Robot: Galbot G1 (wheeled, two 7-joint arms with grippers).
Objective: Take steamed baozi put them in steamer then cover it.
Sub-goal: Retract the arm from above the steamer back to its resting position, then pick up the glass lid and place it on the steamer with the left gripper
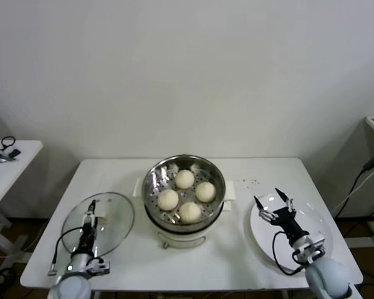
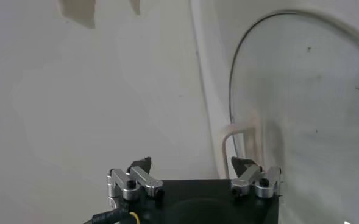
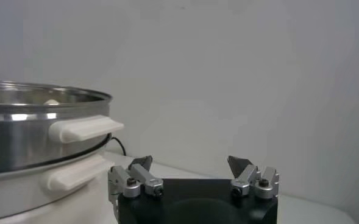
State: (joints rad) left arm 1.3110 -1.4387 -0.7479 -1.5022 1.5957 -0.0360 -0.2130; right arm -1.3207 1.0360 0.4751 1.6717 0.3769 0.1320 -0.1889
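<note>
Four buns [image 1: 187, 195] inside the steamer [image 1: 218, 205], all sitting on the holey floor, close together in a little ring. Steamer in the middle of the white table [image 1: 268, 171], shiny pot on a cream base. No cover on the steamer yet.

Glass lid [image 1: 115, 215] lying flat on the table, to the left of the steamer, apart from it. Left gripper [image 1: 91, 211] hanging over the lid, fingers spread wide, nothing between them. Same seen from the left wrist: two fingertips [image 2: 144, 164] far apart, the lid [image 2: 307, 109] with its cream handle [image 2: 231, 143] below.

White plate [image 1: 318, 227] on the table to the right of the steamer, near it but not touching. Right gripper [image 1: 273, 200] above the left part of the plate, fingers spread wide, holding nothing. From the right wrist: steamer [image 3: 21, 131] close by, with its cream side handle [image 3: 85, 128] sticking out toward the gripper, and a bit of one bun [image 3: 52, 101] peeking over the rim.

A few small dark specks [image 1: 249, 182] on the table behind the plate. Another small white table [image 1: 15, 159] far off on the left.
</note>
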